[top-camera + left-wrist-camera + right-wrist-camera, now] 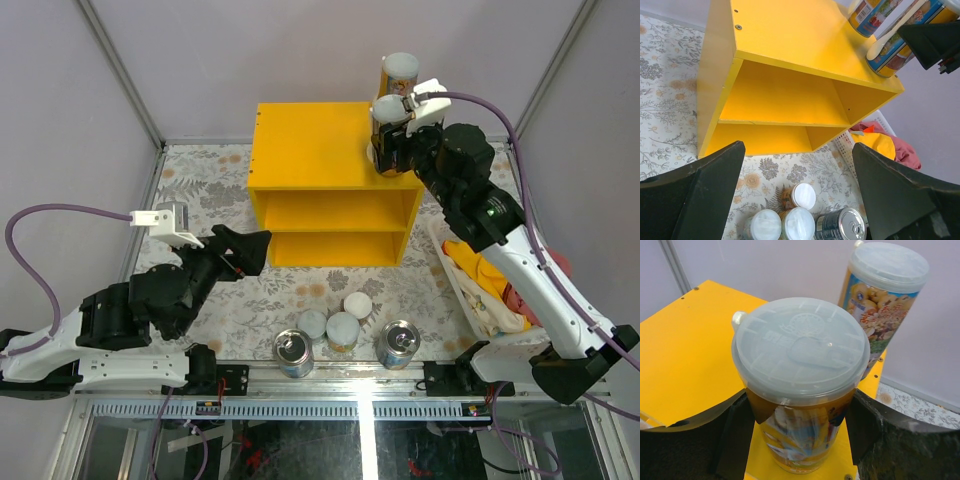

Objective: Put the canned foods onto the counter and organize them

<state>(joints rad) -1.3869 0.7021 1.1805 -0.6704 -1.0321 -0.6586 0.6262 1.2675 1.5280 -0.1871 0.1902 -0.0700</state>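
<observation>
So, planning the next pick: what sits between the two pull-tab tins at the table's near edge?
Between the left tin and the right tin cluster three small white-lidded cans, shown in the top view.

The desk, floral-patterned, carries a yellow shelf unit at centre, towards 12 o'clock. At 6 o'clock five cans stand on it. The left blue tin and right blue tin flank three small white-lidded cans. A white basket of cloth sits at 3 o'clock. At the unit's 1 o'clock top corner are the far tall can and the nearer tall can.
</observation>
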